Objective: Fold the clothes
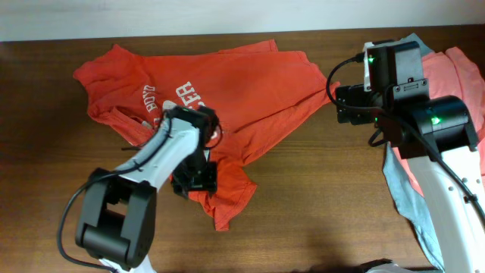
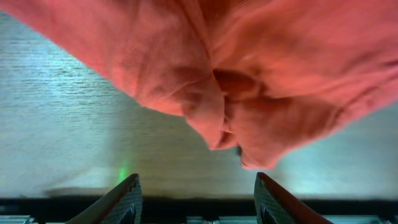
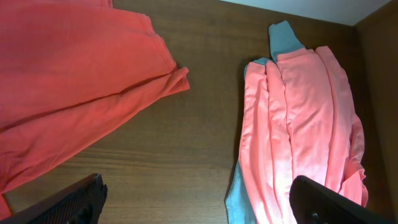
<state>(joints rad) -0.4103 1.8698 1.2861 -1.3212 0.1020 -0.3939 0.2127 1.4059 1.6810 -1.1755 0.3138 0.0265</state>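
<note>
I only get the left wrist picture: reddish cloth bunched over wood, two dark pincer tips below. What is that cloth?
Observer: An orange-red T-shirt with white lettering, spread rumpled across a brown table.
Visitor: Is it the only garment there?
Observer: No. On the table's right side a salmon-pink garment lies on top of a grey-blue one.
Visitor: And the other arm?
Observer: The right pincer hangs open over bare wood between the T-shirt and that pile, holding nothing.
</note>
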